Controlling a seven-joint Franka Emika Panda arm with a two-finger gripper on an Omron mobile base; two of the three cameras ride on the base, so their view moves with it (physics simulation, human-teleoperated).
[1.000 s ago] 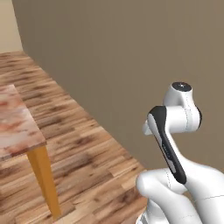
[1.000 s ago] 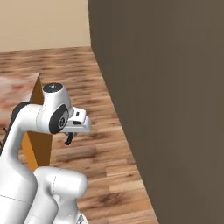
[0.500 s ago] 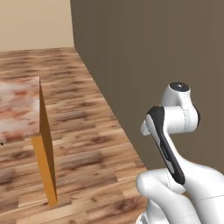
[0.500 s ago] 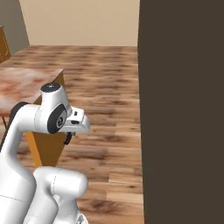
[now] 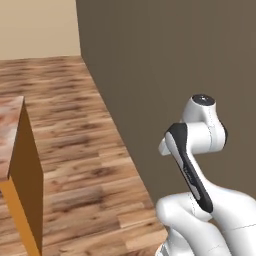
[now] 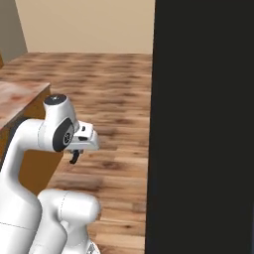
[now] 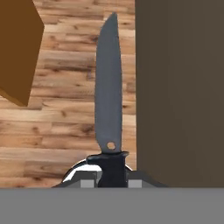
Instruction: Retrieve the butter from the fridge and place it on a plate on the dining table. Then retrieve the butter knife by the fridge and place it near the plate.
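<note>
My gripper [image 7: 111, 175] is shut on the black handle of the butter knife [image 7: 108, 87]. In the hand view its slim dark grey blade points straight away from the hand, over the wooden floor and along the edge of a dark wall. The right base view has the gripper [image 6: 74, 156] hanging below the folded white arm, close in front of the base, with the knife as a small dark shape under the hand. A reddish-brown and white marbled top [image 5: 9, 135] on orange-brown sides stands to the left; I cannot tell whether it is the dining table.
A tall dark brown wall panel [image 6: 198, 124] stands close on the right, seen also as the wall panel [image 5: 175, 60] in the left base view. The marbled top's corner [image 6: 20, 96] lies beside the arm. Open wooden floor [image 5: 75, 125] runs between them toward a beige far wall.
The whole picture has swung, so the base has turned: the marbled top slid to the left and the dark wall fills more of the right. The arm's pose and grip look unchanged.
</note>
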